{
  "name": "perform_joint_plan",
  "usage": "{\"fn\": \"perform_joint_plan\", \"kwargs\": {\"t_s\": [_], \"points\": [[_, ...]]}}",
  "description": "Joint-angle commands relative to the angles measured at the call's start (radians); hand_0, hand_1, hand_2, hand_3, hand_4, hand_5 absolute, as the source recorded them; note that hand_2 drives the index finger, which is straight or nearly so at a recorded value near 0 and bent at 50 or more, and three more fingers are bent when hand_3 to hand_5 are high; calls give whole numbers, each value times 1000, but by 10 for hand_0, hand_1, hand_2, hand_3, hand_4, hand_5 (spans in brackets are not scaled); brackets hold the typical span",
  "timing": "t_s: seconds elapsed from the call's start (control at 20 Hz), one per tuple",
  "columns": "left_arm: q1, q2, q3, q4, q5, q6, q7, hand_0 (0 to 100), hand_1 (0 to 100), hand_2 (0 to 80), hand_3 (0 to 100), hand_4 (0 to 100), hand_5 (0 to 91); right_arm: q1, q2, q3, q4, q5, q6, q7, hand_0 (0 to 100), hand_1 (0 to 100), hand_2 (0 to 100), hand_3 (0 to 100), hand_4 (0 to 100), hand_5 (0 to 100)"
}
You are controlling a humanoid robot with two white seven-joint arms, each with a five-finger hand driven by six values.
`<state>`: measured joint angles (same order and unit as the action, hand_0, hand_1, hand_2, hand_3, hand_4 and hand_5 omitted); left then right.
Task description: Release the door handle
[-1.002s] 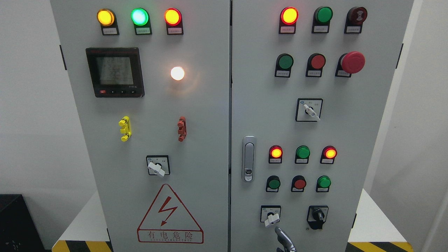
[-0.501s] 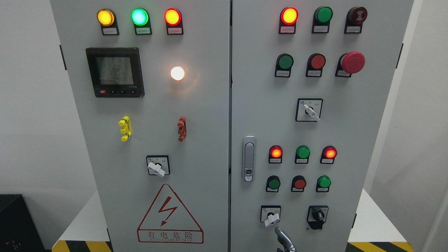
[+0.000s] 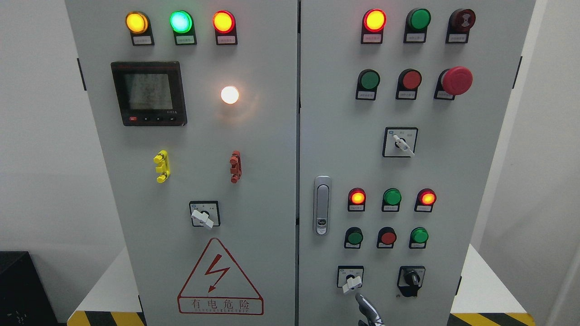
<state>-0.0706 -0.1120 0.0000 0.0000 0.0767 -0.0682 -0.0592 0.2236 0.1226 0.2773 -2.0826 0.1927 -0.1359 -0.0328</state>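
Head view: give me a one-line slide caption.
Closed two-door control cabinet, silver door handle untouched; one robot hand pokes up at the bottom edge, below a white selector switch.

Single head view, close, facing cabinet (image 3: 290, 136) front squarely, tilted slightly downward.

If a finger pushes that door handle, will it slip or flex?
The door handle looks like polished metal, so probably slick under a fingertip. It sits flush in its recess, so likely stiff, not floppy. The hand shows only one finger, well below it.
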Motion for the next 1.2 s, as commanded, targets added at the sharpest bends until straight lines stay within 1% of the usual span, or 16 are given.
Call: {"fn": "perform_joint_plan", "kwargs": {"t_s": [0.0, 0.05, 0.1, 0.15, 0.2, 0.25, 0.3, 0.4, 0.45, 0.55, 0.6, 0.7, 0.8, 0.95, 1.15], "points": [[0, 0, -20, -17, 0, -1, 1, 0, 0, 24, 87, 13, 0, -44, 0, -10, 1, 60, 44, -7, 380, 268, 0, 468, 524, 515], [0, 0, -20, -17, 0, -1, 1, 0, 0, 23, 87, 13, 0, -61, 2, -12, 1, 74, 55, -7, 393, 269, 0, 492, 552, 544], [0, 0, -20, -15, 0, 1, 1, 0, 0, 23, 87, 13, 0, -75, 2, -12, 2, 89, 62, -7, 415, 282, 0, 612, 630, 662], [0, 0, -20, -17, 0, -1, 1, 0, 0, 24, 87, 13, 0, -82, 3, -12, 2, 106, 67, -9, 438, 294, 0, 701, 685, 731], [0, 0, -20, -15, 0, -1, 1, 0, 0, 24, 86, 13, 0, -84, 3, -12, 2, 135, 67, -9, 445, 297, 0, 723, 705, 759], [0, 0, -20, -15, 0, -1, 1, 0, 0, 24, 86, 13, 0, -84, 3, -12, 4, 163, 67, -10, 459, 305, 0, 774, 767, 828], [0, 0, -20, -17, 0, -1, 1, 0, 0, 24, 86, 13, 0, -84, 3, -12, 4, 192, 67, -12, 463, 311, 0, 800, 792, 848], [0, 0, -20, -17, 0, -1, -1, 0, 0, 24, 86, 13, 0, -89, 2, -12, 16, 247, 67, -39, 473, 332, 0, 891, 877, 963], [0, 0, -20, -17, 0, -1, 1, 0, 0, 24, 86, 13, 0, -98, 3, -12, 22, 278, 68, -58, 473, 334, 0, 893, 881, 964], [0, 0, -20, -17, 0, -1, 1, 0, 0, 23, 86, 13, 0, -121, 5, -13, 47, 326, 68, -82, 460, 353, 0, 976, 913, 984], [0, 0, -20, -17, 0, -1, 1, 0, 0, 24, 86, 13, 0, -130, 5, -20, 55, 349, 68, -87, 454, 357, 0, 983, 915, 986], [0, 0, -20, -17, 0, 1, 1, 0, 0, 23, 87, 13, 0, -145, 5, -27, 70, 416, 67, -88, 445, 369, 0, 994, 991, 989], [0, 0, -20, -17, 0, -1, 1, 0, 0, 23, 87, 13, 0, -168, 5, -29, 99, 496, 65, -90, 446, 369, 0, 996, 997, 989], [0, 0, -20, -17, 0, -1, 1, 0, 0, 23, 87, 13, 0, -217, 6, -33, 154, 623, 67, -122, 451, 370, 0, 996, 999, 987], [0, 0, -20, -17, 0, -1, 1, 0, 0, 23, 86, 13, 0, -265, 8, -33, 194, 743, 67, -125, 455, 368, 0, 1000, 997, 986]]}}
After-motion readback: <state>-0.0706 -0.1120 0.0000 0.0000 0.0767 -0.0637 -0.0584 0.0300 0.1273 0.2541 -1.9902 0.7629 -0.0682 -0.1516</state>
